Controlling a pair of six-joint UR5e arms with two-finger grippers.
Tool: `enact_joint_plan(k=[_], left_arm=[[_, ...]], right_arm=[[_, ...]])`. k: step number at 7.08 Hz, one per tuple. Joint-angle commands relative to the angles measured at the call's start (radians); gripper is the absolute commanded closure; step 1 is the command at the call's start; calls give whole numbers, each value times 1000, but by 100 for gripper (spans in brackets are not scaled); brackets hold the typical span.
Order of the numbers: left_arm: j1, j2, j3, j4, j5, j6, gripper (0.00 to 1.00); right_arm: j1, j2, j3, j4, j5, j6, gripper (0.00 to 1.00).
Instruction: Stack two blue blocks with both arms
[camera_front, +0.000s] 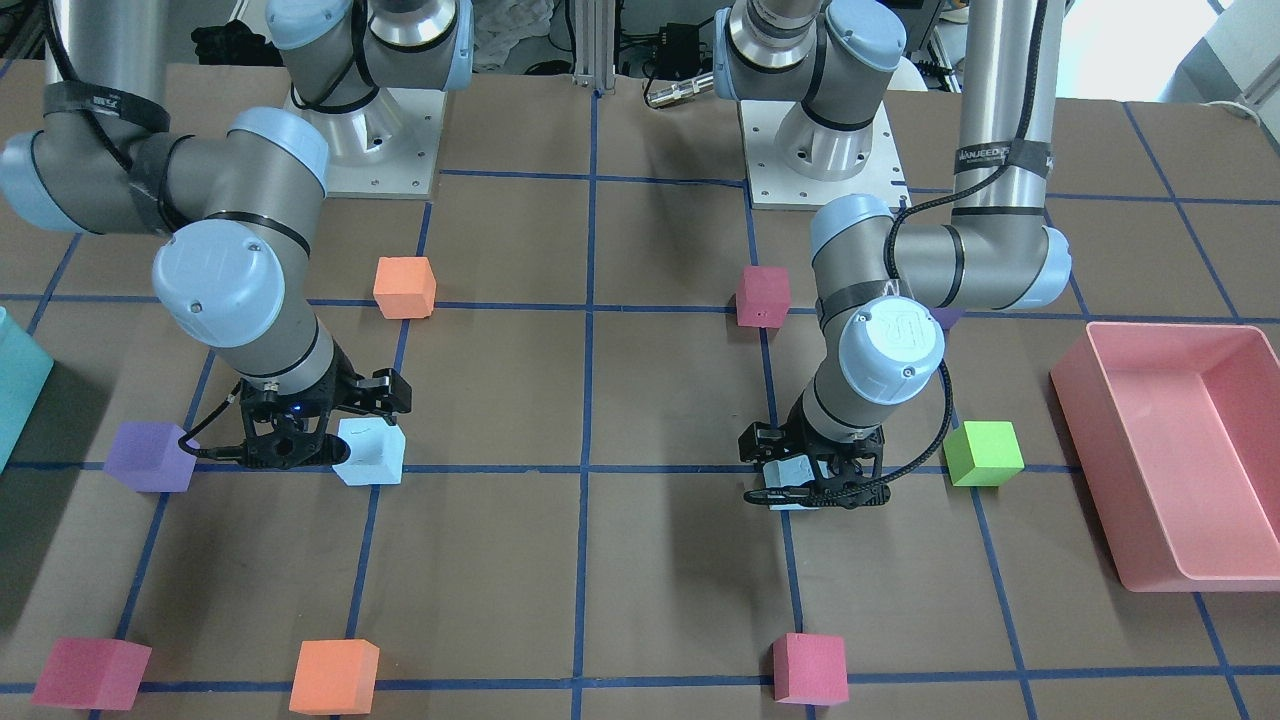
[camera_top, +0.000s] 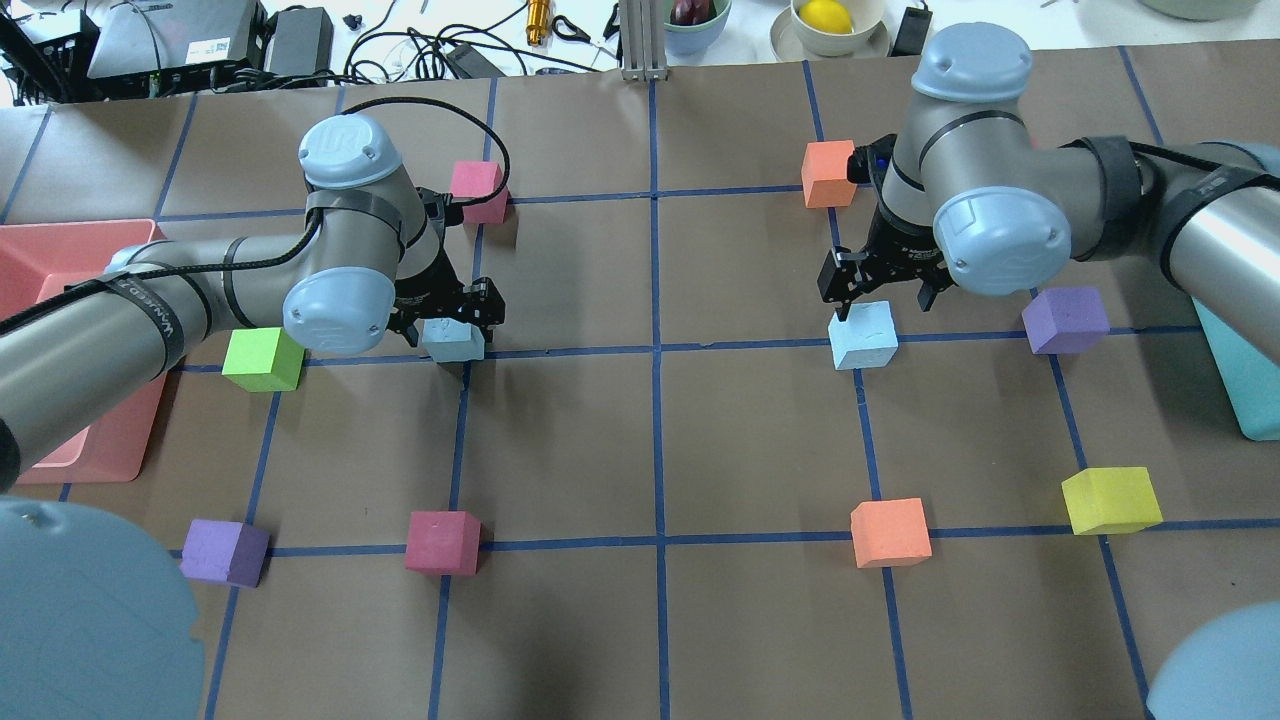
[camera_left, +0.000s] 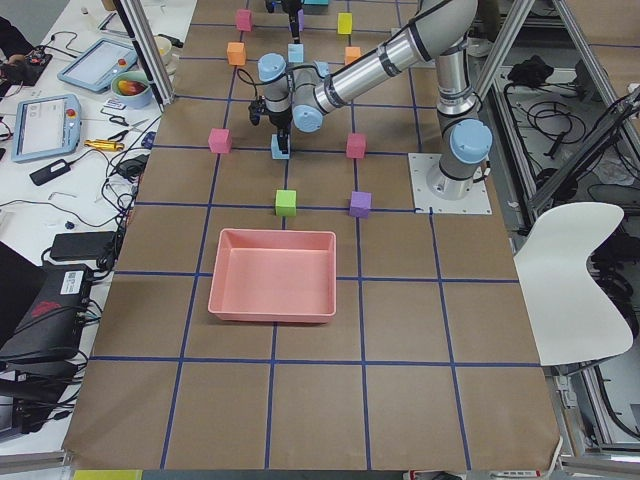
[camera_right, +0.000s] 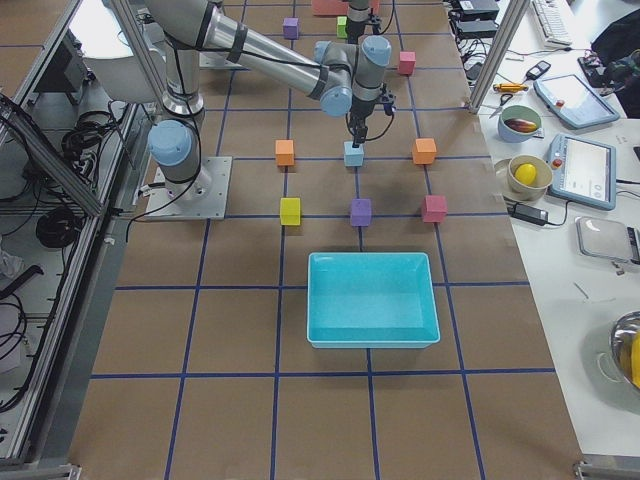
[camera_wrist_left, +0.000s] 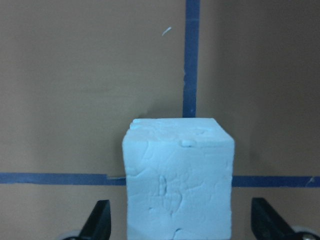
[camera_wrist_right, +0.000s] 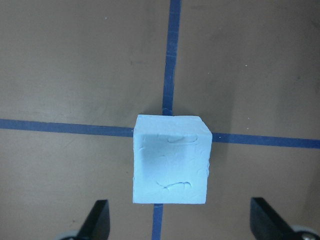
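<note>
The table (camera_top: 650, 440), brown paper gridded with blue tape, carries the left blue block (camera_top: 453, 340) and the right blue block (camera_top: 863, 335), each on a tape crossing. At its left edge lies a pink bin (camera_top: 80, 228) with a green cube (camera_top: 263, 359) just beside it, and at its right edge a teal bin (camera_top: 1235, 370). Scattered around are a far red cube (camera_top: 477, 191), near red cube (camera_top: 443, 541), left purple cube (camera_top: 224, 551), far orange cube (camera_top: 828, 173), right purple cube (camera_top: 1066, 320), near orange cube (camera_top: 890, 533) and yellow cube (camera_top: 1111, 500).

Brown table (camera_top: 760, 620), blue tape grid (camera_top: 657, 450)
</note>
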Motion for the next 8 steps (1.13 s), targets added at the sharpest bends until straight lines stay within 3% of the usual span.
enact_joint_plan(k=[1, 2, 3, 4, 7, 8], left_arm=[[0, -20, -3, 31, 1, 3, 8], [0, -18, 5, 31, 1, 1, 57], [2, -18, 7, 32, 1, 4, 83], [2, -17, 7, 32, 1, 4, 99], [2, 5, 42, 36, 6, 3, 100], [2, 9, 43, 34, 4, 3, 100]], right_arm=[[-2, 63, -5, -26, -8, 80, 0], [-4, 85, -5, -41, -2, 117, 0], [-4, 95, -4, -47, -1, 105, 0], [-4, 111, -5, -49, -1, 105, 1], [-4, 122, -5, -75, -1, 64, 98], [-4, 119, -16, -87, -2, 57, 100]])
